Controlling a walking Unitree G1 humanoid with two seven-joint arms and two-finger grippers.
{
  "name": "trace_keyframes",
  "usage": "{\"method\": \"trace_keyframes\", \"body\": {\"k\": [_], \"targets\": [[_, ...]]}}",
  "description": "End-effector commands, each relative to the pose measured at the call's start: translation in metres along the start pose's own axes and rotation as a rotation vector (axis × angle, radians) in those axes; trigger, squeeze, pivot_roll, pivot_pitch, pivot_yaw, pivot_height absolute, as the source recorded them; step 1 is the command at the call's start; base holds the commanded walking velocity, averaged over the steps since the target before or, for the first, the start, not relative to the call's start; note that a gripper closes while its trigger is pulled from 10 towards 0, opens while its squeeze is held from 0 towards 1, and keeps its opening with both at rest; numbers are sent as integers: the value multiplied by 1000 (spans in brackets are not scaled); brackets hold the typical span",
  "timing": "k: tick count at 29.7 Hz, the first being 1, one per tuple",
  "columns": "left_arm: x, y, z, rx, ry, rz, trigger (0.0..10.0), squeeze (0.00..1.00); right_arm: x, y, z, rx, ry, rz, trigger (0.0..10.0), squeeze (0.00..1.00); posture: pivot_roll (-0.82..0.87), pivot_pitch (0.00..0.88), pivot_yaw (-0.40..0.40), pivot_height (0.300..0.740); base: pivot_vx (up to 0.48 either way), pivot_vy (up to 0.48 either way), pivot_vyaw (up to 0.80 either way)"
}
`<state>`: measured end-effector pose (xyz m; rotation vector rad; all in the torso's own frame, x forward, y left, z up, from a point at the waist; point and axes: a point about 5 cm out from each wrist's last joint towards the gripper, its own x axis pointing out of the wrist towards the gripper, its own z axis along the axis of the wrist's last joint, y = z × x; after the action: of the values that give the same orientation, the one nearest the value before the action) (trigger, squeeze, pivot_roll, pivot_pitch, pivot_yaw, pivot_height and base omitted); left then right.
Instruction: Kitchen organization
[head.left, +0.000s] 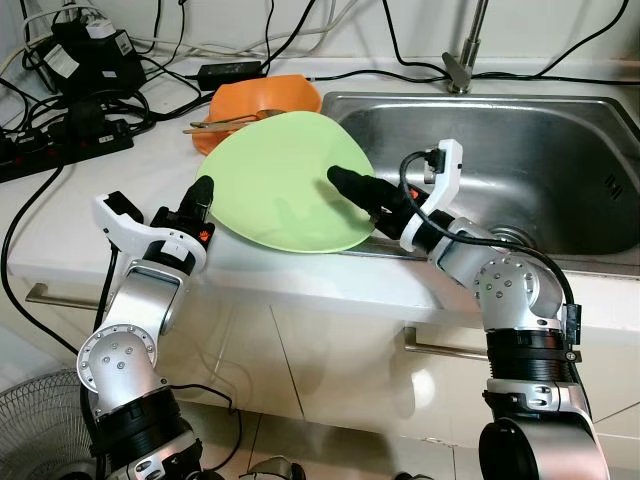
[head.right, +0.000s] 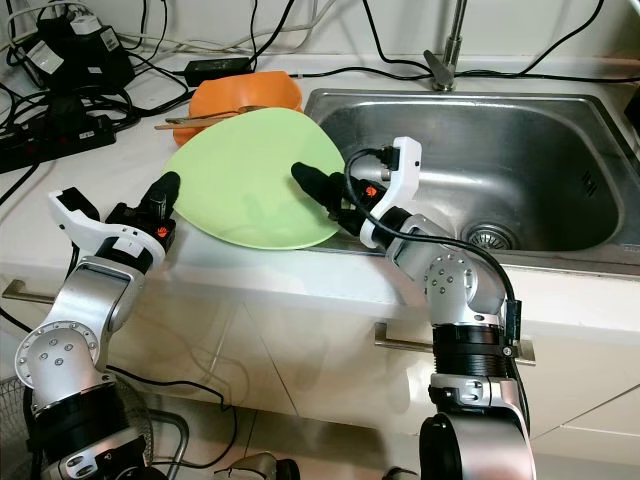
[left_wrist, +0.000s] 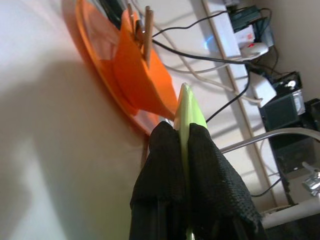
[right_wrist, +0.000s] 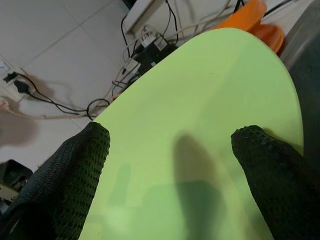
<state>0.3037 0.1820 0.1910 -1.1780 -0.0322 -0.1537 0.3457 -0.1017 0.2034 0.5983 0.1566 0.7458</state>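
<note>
The left gripper (head.left: 203, 190) pinches the green plate (head.left: 285, 180) at its 9 o'clock edge. The plate tilts over the counter (head.left: 120, 200), beside the sink (head.left: 520, 160). The right gripper (right_wrist: 170, 165) is spread wide over the plate.

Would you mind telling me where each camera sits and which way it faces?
Left and right eye views: on the head, facing down at the counter, sink and both arms.
Left wrist view: looks along the left claw, shut on the green plate rim, toward the orange bowl.
Right wrist view: looks across the plate's face between the open right claw fingers.
All four views share the plate.
</note>
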Motion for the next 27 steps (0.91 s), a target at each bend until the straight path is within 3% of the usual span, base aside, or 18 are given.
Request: {"method": "trace_keyframes", "body": {"k": [1, 5, 10, 17, 27], "targets": [[-3, -24, 12, -22, -68, -160, 0, 0, 0, -6, -7, 9, 36, -49, 10000, 0, 56, 52, 112, 740, 0, 0, 0], [-3, -24, 18, -4, -74, -166, 0, 0, -3, -17, 4, -42, -47, -140, 10000, 0, 53, 53, 113, 740, 0, 0, 0], [-3, -22, 17, 5, -67, -160, 0, 0, -5, -21, 24, -26, -195, -180, 10000, 0, 53, 51, 113, 740, 0, 0, 0], [-2, -22, 15, 9, -57, -163, 0, 0, -5, -28, 19, -51, -175, -222, 10000, 0, 54, 49, 111, 740, 0, 0, 0], [-1, -24, 11, 8, -42, -182, 0, 0, 0, -17, 5, 71, -128, -106, 10000, 0, 46, 48, 114, 740, 0, 0, 0]]}}
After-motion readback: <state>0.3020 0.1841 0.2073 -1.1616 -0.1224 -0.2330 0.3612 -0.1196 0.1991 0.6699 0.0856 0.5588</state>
